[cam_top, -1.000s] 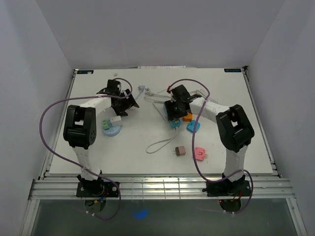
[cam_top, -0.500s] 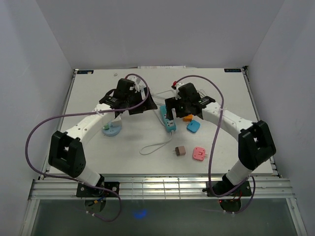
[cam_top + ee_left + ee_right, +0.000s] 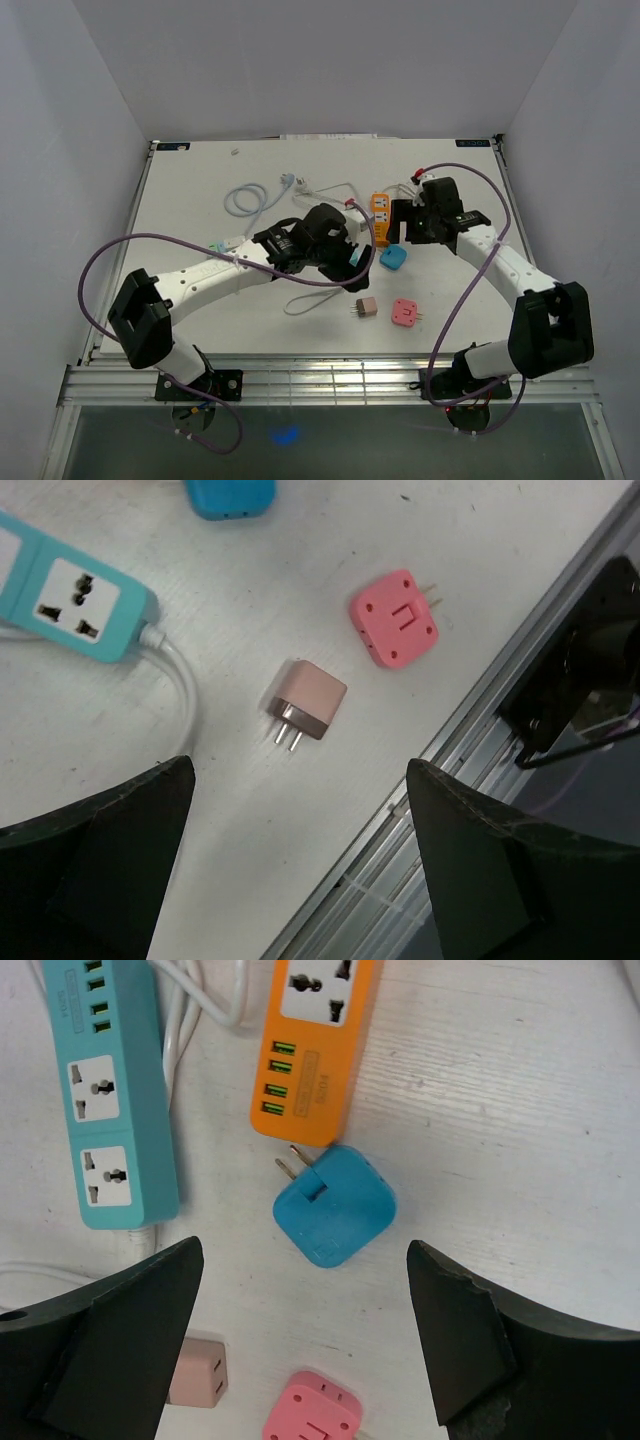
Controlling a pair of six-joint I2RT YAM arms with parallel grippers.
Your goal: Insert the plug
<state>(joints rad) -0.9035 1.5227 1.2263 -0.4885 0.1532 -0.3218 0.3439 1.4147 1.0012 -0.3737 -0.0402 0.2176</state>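
From above, your left gripper (image 3: 345,252) is stretched out over the middle of the white table (image 3: 200,180). Your right gripper (image 3: 402,225) hangs just beside the orange plastic power strip (image 3: 379,206). The blue square plug adapter (image 3: 392,258) lies loose on the table near that strip's near end. Closer to the arm bases, the small dusty-pink cube plug (image 3: 366,308) and the flat pink square adapter (image 3: 405,313) lie near each other without touching. A coiled white cable (image 3: 245,198) sits toward the far left.

From your left wrist, the two fingers (image 3: 100,860) stand spread wide with nothing between them but bare table. The dusty-pink cube plug lies on its side just ahead of them, its two metal prongs pointing back toward the camera. The teal plastic power strip (image 3: 70,610) is at the left, and a white cord (image 3: 182,695) leaves its end.

From your right wrist, the fingers (image 3: 480,1330) are also wide apart and grip nothing. The blue adapter lies flat on the table below the gap, in no socket, with its prongs reaching the end of the orange strip. You cannot tell whether they touch it. The teal strip runs alongside, to the left.
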